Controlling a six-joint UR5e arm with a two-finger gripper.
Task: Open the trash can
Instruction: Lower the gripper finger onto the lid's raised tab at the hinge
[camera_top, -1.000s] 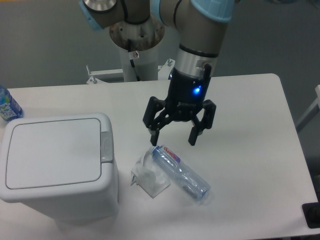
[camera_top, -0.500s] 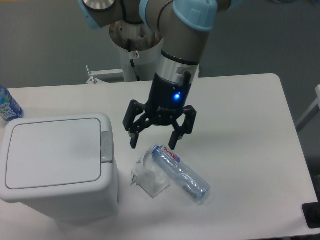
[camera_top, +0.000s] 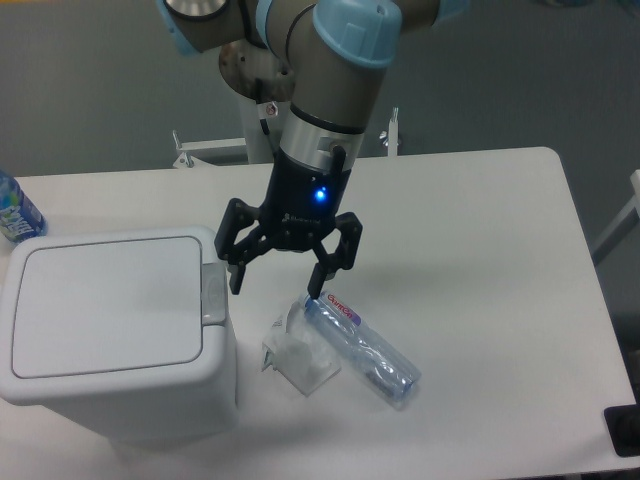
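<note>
The trash can (camera_top: 110, 330) is a large white boxy bin at the front left of the table, its flat lid shut. Its grey push-button latch (camera_top: 213, 297) is on the lid's right edge. My gripper (camera_top: 275, 283) hangs open and empty just right of the latch, above the table, its left finger (camera_top: 237, 272) close to the can's right top corner. A blue light glows on the gripper body.
A clear plastic bottle (camera_top: 360, 345) lies on the table right of the can, with a crumpled clear wrapper (camera_top: 298, 355) beside it. Another bottle with a blue label (camera_top: 15, 212) stands at the far left edge. The white table (camera_top: 480, 250) extends to the right.
My gripper has moved left, from above the lying bottle toward the trash can's latch, staying open. The can, bottle and wrapper have not moved.
</note>
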